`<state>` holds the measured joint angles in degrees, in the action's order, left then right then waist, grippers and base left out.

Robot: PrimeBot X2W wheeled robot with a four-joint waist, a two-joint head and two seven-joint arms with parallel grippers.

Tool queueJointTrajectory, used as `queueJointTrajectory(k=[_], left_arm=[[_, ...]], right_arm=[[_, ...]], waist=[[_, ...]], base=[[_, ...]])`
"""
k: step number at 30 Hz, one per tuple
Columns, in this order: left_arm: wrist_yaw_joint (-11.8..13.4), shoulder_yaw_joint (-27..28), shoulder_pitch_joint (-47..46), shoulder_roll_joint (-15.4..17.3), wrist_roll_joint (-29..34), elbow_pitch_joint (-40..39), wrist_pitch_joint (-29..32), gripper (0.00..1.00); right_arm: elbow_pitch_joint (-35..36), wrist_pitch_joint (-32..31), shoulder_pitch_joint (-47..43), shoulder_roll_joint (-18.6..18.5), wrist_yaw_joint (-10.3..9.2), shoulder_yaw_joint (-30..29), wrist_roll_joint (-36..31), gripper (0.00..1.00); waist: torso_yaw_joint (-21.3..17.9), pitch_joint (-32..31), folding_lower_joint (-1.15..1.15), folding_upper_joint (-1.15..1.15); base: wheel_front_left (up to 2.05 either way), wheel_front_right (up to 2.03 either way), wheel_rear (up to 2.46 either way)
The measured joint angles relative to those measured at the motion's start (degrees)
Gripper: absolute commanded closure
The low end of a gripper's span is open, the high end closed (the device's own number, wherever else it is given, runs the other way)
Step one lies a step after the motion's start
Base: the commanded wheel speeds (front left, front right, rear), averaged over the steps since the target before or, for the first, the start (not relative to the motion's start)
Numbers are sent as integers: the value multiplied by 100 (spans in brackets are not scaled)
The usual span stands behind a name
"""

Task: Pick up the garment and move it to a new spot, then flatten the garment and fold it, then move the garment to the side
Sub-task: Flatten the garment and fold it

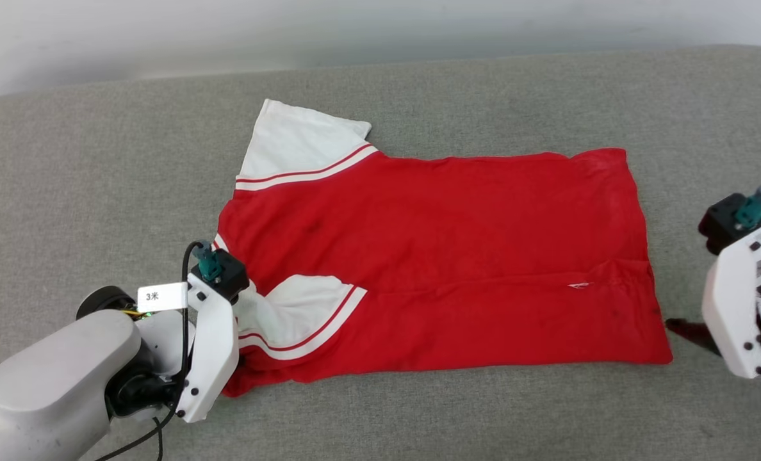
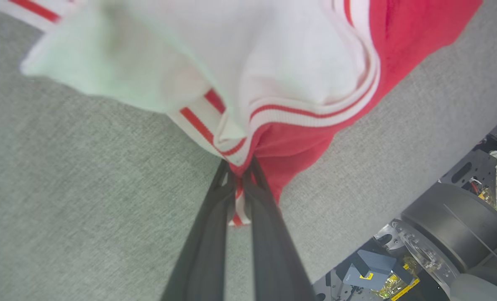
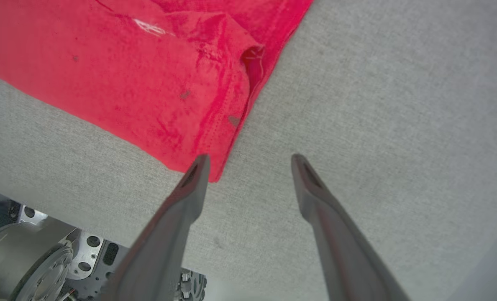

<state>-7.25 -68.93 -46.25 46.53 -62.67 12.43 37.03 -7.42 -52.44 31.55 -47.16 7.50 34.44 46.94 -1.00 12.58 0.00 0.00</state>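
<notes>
Garment (image 1: 432, 256) lies on grey fabric surface (image 1: 419, 416); left hand (image 2: 241, 168) pinches its sleeve trim, right hand (image 3: 250, 159) spread.

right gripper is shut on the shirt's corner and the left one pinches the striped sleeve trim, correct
No: the right gripper is open, fingers spread at the shirt corner, as the right wrist view shows. The left gripper does pinch the striped sleeve trim.

The garment (image 1: 444, 256), a red shirt with white sleeves and red-white striped trim, lies spread flat on the grey fabric surface (image 1: 419, 410), its near edge folded over. One striped corner is pinched in the left gripper (image 2: 240, 165).
</notes>
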Motion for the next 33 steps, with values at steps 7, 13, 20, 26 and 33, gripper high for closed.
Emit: queueJointTrajectory(k=[7, 13, 20, 26, 33], left_arm=[[-8, -3, -109, -47, 109, -73, -97, 100], [-8, -10, -126, -45, 158, -78, -200, 100], [-8, -23, -21, -18, 113, -58, -296, 100], [14, -9, 201, 103, -73, -124, -380, 100], [91, -5, 487, 333, -274, -456, -430, 100]], right_arm=[[-788, 88, -43, 589, 0, 168, -113, 0], [-1148, 404, -129, 789, -1, 286, -71, 0], [-1274, 859, -125, 780, -1, 419, 82, 100], [-1029, 1396, -229, 527, 1, 468, 332, 100], [-500, 1645, -606, -29, 1, 388, 600, 100]], waist=[[112, 210, 0, 0], [174, 340, -1, 0], [117, 250, -1, 0], [84, -29, 0, 0], [68, -283, 0, 0]], base=[[0, 0, 0], [0, 0, 0], [0, 0, 0], [0, 0, 0], [0, 0, 0]])
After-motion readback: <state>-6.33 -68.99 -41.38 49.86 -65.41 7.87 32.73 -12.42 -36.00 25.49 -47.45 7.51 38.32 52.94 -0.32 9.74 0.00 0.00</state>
